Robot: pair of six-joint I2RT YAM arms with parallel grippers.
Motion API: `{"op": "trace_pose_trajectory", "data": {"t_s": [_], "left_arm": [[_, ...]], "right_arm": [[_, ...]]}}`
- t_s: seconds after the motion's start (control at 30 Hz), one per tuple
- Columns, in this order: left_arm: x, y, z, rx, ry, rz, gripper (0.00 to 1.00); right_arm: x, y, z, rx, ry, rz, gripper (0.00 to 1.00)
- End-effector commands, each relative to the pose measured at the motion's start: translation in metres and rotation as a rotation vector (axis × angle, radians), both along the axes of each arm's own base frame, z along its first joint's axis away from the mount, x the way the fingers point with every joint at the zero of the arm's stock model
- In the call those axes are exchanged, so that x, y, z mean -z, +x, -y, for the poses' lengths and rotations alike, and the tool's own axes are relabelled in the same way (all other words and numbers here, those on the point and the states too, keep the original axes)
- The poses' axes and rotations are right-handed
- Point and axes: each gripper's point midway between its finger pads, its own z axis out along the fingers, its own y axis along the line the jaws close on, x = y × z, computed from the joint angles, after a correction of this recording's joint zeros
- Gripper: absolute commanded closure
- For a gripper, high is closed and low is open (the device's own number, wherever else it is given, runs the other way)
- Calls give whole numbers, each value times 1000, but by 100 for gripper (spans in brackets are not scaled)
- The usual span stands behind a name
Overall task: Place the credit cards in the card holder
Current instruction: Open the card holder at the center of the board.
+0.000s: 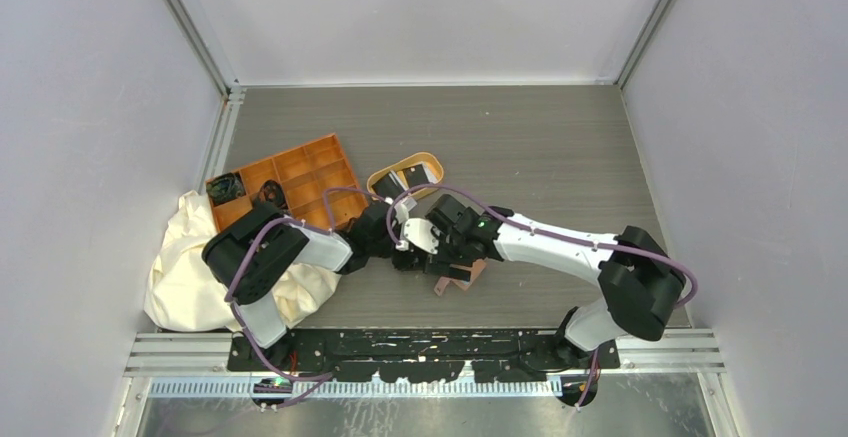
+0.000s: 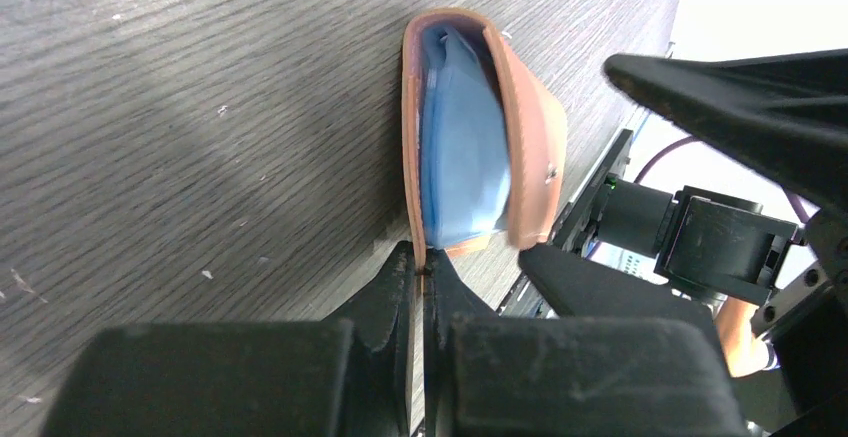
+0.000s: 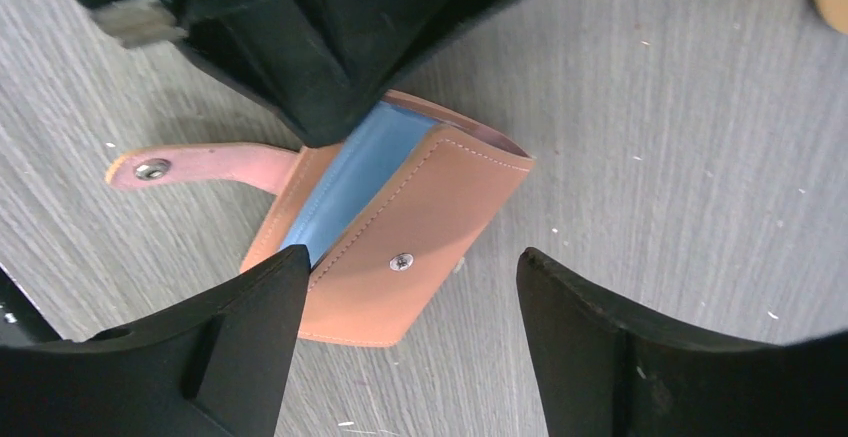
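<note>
The card holder [image 1: 458,279] sits partly open on the table between both grippers, pinkish-brown with a blue lining [image 2: 462,152]. My left gripper [image 2: 422,275] is shut on the edge of one leather flap. In the right wrist view the card holder [image 3: 420,237] shows its snap tab [image 3: 190,167] stretched out to the left. My right gripper [image 3: 410,259] is open and straddles the front flap, its left finger [image 3: 240,327] at the blue pocket's edge. It holds nothing. The credit cards [image 1: 412,174], black with white patches, lie in the oval tray.
The oval tan-rimmed tray [image 1: 437,164] lies just behind the grippers. An orange compartment tray [image 1: 300,172] stands at the back left with small dark items in it. A cream cloth [image 1: 185,272] is bunched at the left under my left arm.
</note>
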Motion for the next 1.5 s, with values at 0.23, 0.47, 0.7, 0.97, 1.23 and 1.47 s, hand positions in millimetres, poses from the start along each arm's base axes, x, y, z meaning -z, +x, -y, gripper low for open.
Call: {"op": "trace_pose_trajectory", "data": {"t_s": [0.23,0.47,0.7,0.97,1.23,1.47], "left_arm": [[-10,0,1,29,-20,38,100],[-11,-2,-1,35,-17,46,100],[-13,-2,-1,44,-23,62,100],[-27,8,-6,37,4,161,89],[-55,21,-26,-17,23,298,73],[-120,30,-64,-94,77,588,59]], "right_arm": [[-52,50,11,180,125,150,26],[-41,64,25,275,78,129,33],[-26,61,32,338,108,-42,55],[-21,47,28,378,184,-238,90],[-33,42,26,409,301,-333,95],[-40,40,22,407,352,-355,99]]}}
